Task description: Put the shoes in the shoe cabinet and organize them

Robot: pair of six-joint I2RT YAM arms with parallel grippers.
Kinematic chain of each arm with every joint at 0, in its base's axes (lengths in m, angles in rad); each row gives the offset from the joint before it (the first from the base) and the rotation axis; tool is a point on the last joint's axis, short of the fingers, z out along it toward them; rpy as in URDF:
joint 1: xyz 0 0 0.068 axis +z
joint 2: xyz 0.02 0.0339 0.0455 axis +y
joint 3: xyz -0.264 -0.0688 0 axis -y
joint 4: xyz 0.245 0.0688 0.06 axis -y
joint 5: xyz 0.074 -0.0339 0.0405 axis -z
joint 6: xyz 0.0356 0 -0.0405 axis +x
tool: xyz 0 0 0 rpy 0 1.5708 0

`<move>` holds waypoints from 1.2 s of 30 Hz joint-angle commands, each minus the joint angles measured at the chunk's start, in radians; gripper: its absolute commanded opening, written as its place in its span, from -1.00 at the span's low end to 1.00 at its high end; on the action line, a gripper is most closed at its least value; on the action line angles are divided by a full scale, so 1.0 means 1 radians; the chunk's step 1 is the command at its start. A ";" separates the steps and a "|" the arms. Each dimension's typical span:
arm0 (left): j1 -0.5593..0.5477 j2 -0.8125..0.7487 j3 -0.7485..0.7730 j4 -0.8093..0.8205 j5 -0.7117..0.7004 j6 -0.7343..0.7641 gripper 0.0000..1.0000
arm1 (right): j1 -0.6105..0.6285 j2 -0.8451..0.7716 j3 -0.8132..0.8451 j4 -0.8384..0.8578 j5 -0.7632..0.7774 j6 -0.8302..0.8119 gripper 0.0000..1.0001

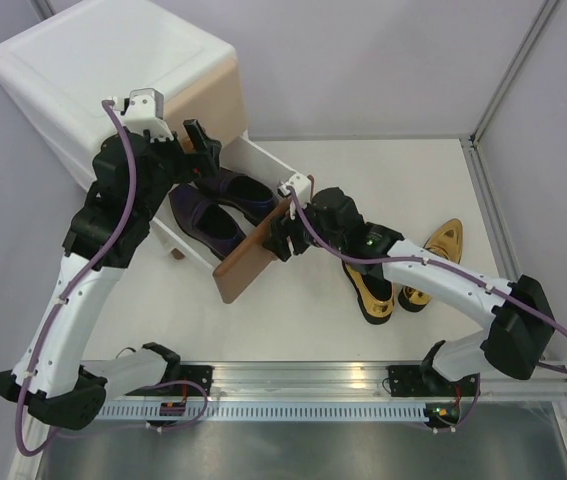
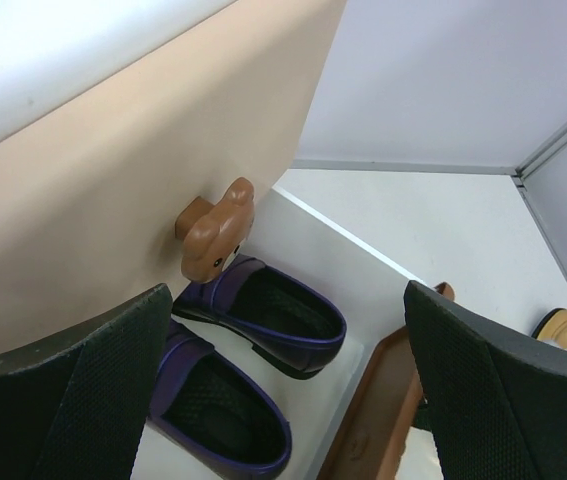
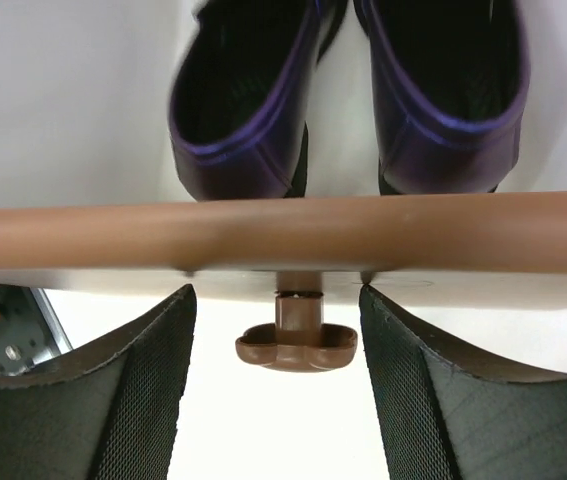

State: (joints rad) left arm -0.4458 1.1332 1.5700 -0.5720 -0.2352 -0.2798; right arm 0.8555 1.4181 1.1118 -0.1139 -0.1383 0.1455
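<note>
Brown drawer [image 1: 248, 262] (open), 2 purple shoes [image 1: 208, 222] inside

White links and black joints are used in the left arm [image 1: 68, 300] and right arm [image 1: 443, 280]; purple cables [image 1: 123, 140] are routed alongside, and black mesh-textured fingers [image 3: 93, 400] are fitted.

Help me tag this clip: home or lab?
Probably a lab test cell, not a home: robot arms bolted to a metal rail, and plain white walls framed by metal posts around a white table.
</note>
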 commanded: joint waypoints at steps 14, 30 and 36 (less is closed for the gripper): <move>-0.004 -0.050 -0.018 0.034 -0.001 0.031 1.00 | 0.017 0.241 0.249 0.304 -0.070 0.035 0.36; -0.004 -0.093 -0.085 0.035 0.008 0.014 1.00 | 0.019 0.603 0.574 0.451 0.092 0.189 0.37; -0.005 -0.115 -0.114 0.034 0.019 0.011 1.00 | 0.019 0.676 0.645 0.480 0.121 0.232 0.35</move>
State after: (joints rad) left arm -0.4465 1.0409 1.4654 -0.5694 -0.2325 -0.2729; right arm 0.8738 2.0575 1.6897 0.2516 -0.0544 0.3389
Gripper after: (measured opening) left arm 0.995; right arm 0.680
